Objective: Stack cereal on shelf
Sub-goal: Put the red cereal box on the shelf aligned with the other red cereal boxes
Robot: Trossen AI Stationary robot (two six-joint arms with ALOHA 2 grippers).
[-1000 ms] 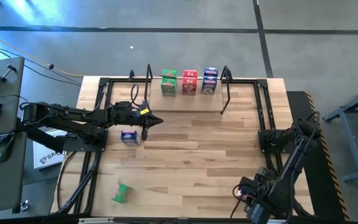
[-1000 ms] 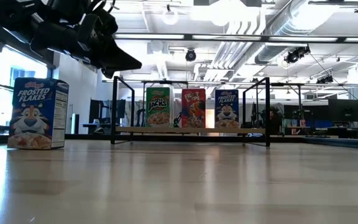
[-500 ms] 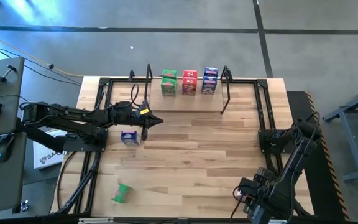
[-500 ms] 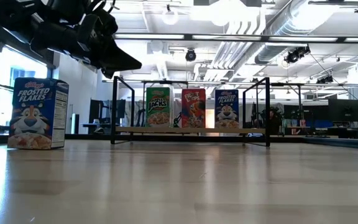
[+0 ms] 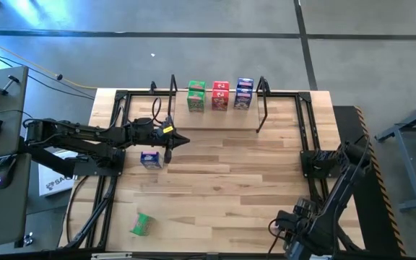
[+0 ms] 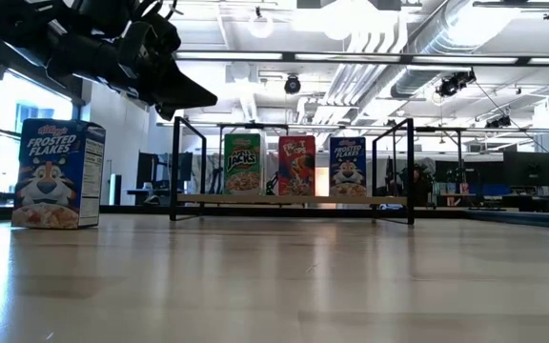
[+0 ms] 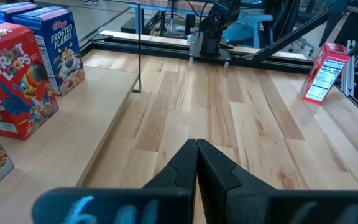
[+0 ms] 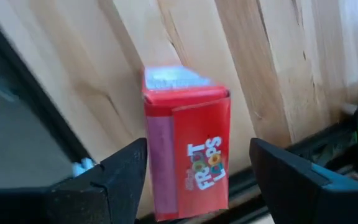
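My left gripper is shut and hovers over the table's middle left, touching nothing. A blue cereal box stands just near of it. My right gripper is open at the near right corner. Its fingers stand on either side of an upright red cereal box, and I see no touch. A green box lies on its side near the near left corner. On the shelf, two green, two red and two blue boxes stand in a row of pairs, one behind the other.
The shelf's black upright frames stand at both ends of its board along the far edge. Black rails run along the table's left and right sides. Bare wood lies between the two arms in the table's middle.
My right arm has edged slightly toward the table's near edge; nothing else has moved.
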